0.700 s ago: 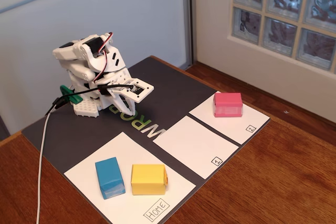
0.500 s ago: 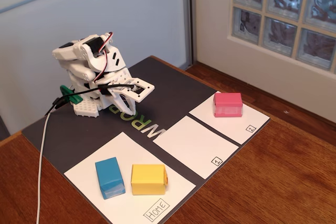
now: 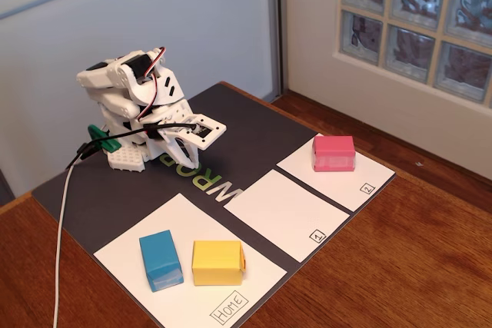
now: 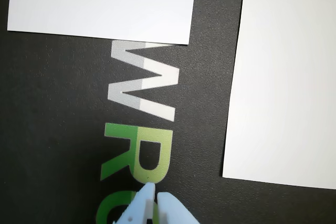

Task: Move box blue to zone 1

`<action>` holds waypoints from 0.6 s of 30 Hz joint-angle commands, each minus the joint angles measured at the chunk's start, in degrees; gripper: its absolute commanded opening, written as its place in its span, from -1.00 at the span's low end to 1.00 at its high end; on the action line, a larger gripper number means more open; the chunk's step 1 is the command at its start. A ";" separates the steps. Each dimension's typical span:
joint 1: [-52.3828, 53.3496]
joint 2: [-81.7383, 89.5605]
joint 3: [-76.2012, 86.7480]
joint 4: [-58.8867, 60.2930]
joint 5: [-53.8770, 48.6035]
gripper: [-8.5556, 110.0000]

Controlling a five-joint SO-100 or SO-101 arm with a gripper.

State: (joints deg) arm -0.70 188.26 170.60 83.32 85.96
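- Fixed view: dark mat [image 3: 115, 190] on a wooden table [image 3: 400, 266], printed with grey and green lettering, partly hidden by the arm; "WR" is legible.
- Three white panels on the mat: one marked "HOME" [image 3: 127, 263], zone 1 [image 3: 280, 213] with a boxed "1" at its corner, and one marked "2" [image 3: 369, 178].
- Box blue [image 3: 160, 260] stands on the "HOME" panel, just beside a yellow box [image 3: 217, 262], well apart from zone 1.
- Pink box [image 3: 334, 153] stands on the panel marked "2".
- White arm [image 3: 131, 105] folded at the mat's far end, black and white cables trailing from it; gripper [image 3: 181, 142] points down over the lettering.
- Glass-block window [image 3: 419, 13] behind the table.
- Wrist view: gripper [image 4: 156, 196] fingertips together, holding nothing, above the mat's green "R"; grey "W" beyond; two white panel edges visible.
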 commanded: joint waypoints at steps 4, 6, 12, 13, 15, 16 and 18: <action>-0.62 3.08 3.52 0.35 0.70 -0.86; -0.62 3.08 3.52 0.35 0.70 -0.86; -0.35 3.08 3.52 0.35 0.35 -0.86; 0.26 3.08 3.52 0.35 0.18 -0.86; 0.26 3.08 3.52 0.35 0.62 -0.86; 0.18 3.08 3.52 0.35 0.62 -0.86; -0.09 3.08 3.52 0.35 0.62 -0.86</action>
State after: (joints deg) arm -0.62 188.26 170.60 83.32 85.96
